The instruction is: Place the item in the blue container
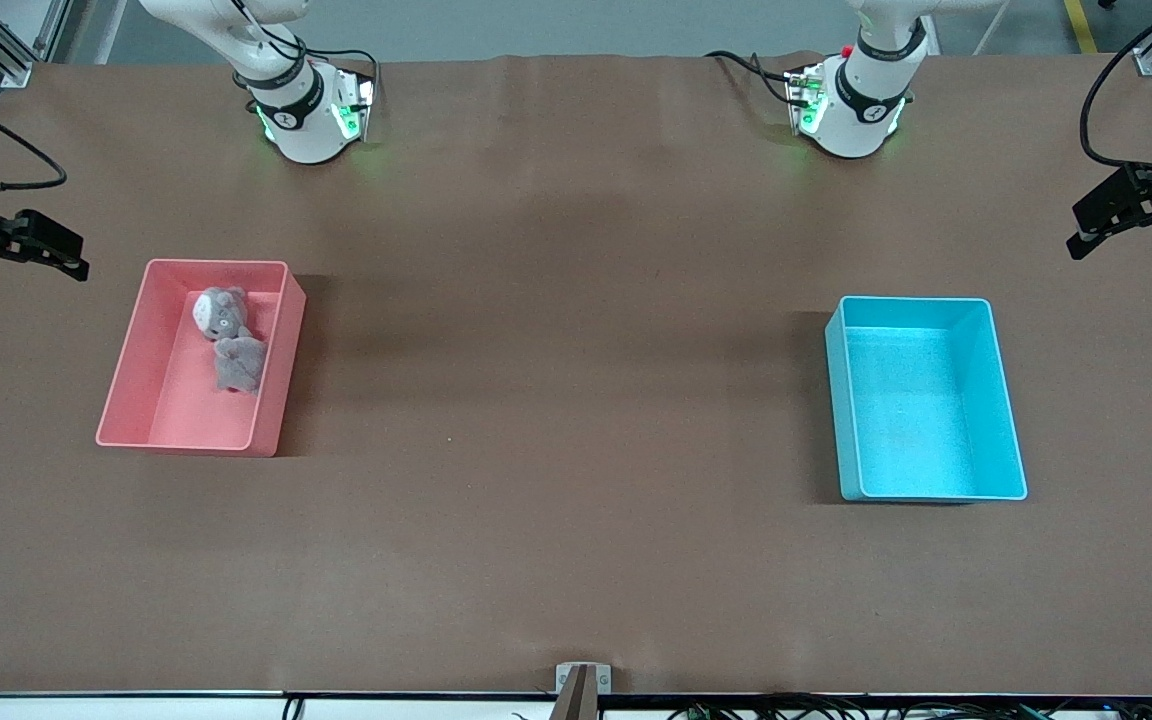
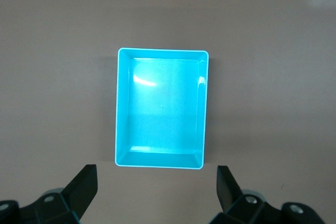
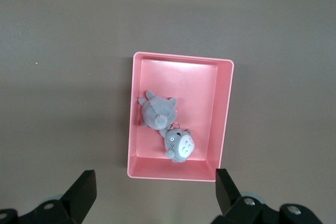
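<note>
Cyan plastic, rectangular, with tall straight walls and a pale rim: blue container (image 1: 921, 420) (image 2: 160, 119), low in the front frame toward the left arm's end of the table, its bare floor showing. Slightly higher in the frame, toward the right arm's end and well apart from it, a pink plastic bin (image 1: 166, 390) (image 3: 202, 108) of the same shape. Inside that, two small grey plush toys, touching: a pale-bellied one (image 1: 219, 312) (image 3: 178, 146) farther from the camera, a plain grey one (image 1: 239, 362) (image 3: 157, 111) nearer. Higher still, at the frame's side edges, both grippers up in the air. Left gripper (image 1: 1126, 235) (image 2: 156, 184) over the table's edge at its own end, fingers spread wide, holding nothing. Right gripper (image 1: 21, 260) (image 3: 155, 187) likewise, fingers spread and empty.
</note>
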Motion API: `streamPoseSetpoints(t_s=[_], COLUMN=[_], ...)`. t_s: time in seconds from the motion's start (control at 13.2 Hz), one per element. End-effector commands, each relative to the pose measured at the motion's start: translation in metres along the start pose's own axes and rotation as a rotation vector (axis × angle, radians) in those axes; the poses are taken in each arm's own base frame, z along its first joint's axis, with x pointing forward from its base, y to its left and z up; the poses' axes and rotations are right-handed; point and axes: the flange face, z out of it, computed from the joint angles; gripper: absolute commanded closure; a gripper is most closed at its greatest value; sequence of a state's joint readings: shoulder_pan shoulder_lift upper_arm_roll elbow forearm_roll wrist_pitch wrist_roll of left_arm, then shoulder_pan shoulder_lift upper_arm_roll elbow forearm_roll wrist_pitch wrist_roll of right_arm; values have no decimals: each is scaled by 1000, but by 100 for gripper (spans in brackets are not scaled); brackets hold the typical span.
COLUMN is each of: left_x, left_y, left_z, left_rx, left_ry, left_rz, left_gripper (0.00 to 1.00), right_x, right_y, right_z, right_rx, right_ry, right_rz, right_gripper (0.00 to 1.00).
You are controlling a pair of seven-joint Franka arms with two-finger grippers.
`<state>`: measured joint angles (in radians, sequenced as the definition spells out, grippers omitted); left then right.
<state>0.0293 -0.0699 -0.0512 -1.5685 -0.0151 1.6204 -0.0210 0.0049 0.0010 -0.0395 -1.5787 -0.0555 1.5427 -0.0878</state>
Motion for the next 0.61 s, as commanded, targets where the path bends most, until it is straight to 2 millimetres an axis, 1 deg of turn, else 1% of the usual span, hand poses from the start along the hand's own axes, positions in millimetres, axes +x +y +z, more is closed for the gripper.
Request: streamPoseSetpoints(t_s=[0.0, 0.15, 0.3, 0.53], left_x=[-1, -1, -1, -1], left_y=[2, 1, 1, 1], left_z=[-6, -6, -6, -6], left_rx=[-14, -14, -14, -14], left_ry=[-2, -2, -2, -2], left_rz=[8, 13, 10, 11], left_gripper=[0, 0, 0, 0], right_x=[-19, -20, -21, -22], right_y=[-3, -2, 2, 1], right_z=[3, 3, 2, 1], right_rx=[19, 57, 64, 69], right_ry=[22, 25, 27, 32], right_rz=[-7, 3, 10, 11], right_gripper=[0, 0, 0, 0])
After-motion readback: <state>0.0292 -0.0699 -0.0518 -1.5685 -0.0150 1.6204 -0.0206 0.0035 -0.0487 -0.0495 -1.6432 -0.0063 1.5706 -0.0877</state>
